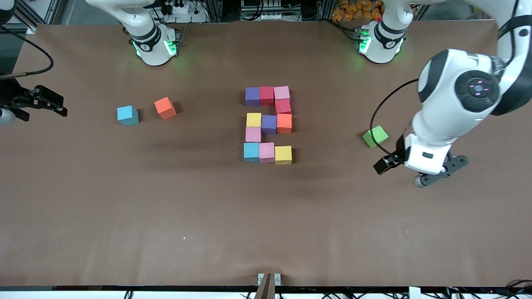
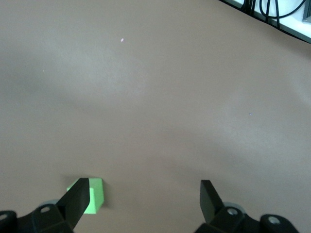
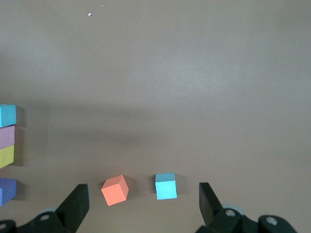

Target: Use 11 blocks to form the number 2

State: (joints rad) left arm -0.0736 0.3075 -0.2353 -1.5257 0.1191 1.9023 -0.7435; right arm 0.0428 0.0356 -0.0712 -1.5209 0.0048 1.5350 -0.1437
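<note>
- Foam cubes make up the number 2 (image 1: 268, 123) at the middle of the brown table (image 1: 266, 216). Read in the front view it runs purple, red, pink along 12 o'clock, one red below the pink, then yellow, purple, orange, one pink under the yellow, and light blue, pink, yellow along 6 o'clock.
- That is all eleven of the blocks (image 1: 269, 123), touching or nearly so, so I judge the building finished, with only tidying or retreat left.
- The yellow corner cube (image 1: 283, 155) sits slightly low in its row. A nudge toward 12 o'clock would square it.
- Three spares lie well apart from the digit: a blue cube (image 1: 127, 115) and an orange cube (image 1: 165, 108) out at its 9 o'clock, and a green cube (image 1: 375, 136) at its 3 o'clock.
- The left gripper (image 2: 144, 187) hangs over bare table beside the green cube, at its 4 o'clock, with its fingers spread and nothing in them.
- The right gripper (image 3: 143, 189) waits at the right arm's end of the table, at 9 o'clock of the two spares, jaws apart and empty.
</note>
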